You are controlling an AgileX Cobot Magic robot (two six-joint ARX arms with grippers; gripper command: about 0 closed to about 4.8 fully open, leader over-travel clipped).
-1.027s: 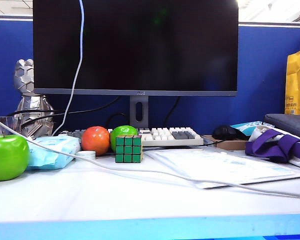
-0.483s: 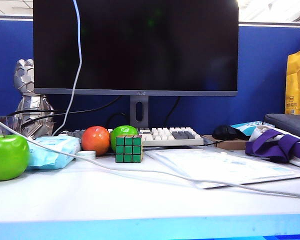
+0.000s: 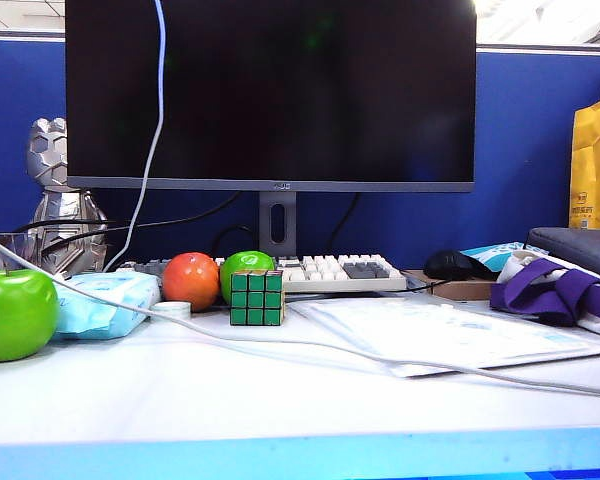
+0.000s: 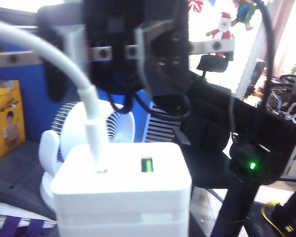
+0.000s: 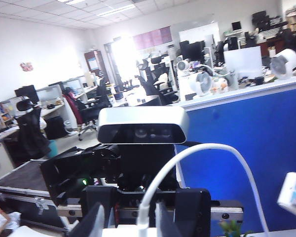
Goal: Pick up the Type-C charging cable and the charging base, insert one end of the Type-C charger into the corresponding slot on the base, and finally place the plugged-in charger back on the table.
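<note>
The only change since the earlier frames is the hanging stretch of the Type-C charging cable [image 3: 160,90] in front of the dark monitor [image 3: 270,95]: it has swayed slightly sideways and back, while everything on the table [image 3: 280,400] has stayed put. From there the white cord runs down past the silver figurine [image 3: 60,195] and trails across the table toward the right edge, passing in front of the Rubik's cube [image 3: 257,297].

Neither arm shows in the exterior view. In the left wrist view the charging base [image 4: 121,192] sits close to the camera at the left claw [image 4: 123,232], whose fingers are hidden beneath the block, so I cannot tell for certain that it is grasped. The cable's white plug stands upright in the port on the base's face, beside a second port glowing green.

Facing it, the right claw [image 4: 116,69] holds its dark fingers [image 4: 160,64] open around the cable just above the plug. The right wrist view shows the same: the right claw [image 5: 126,217] open around the cable, the cord arching up and away, with the left arm's camera opposite.
</note>
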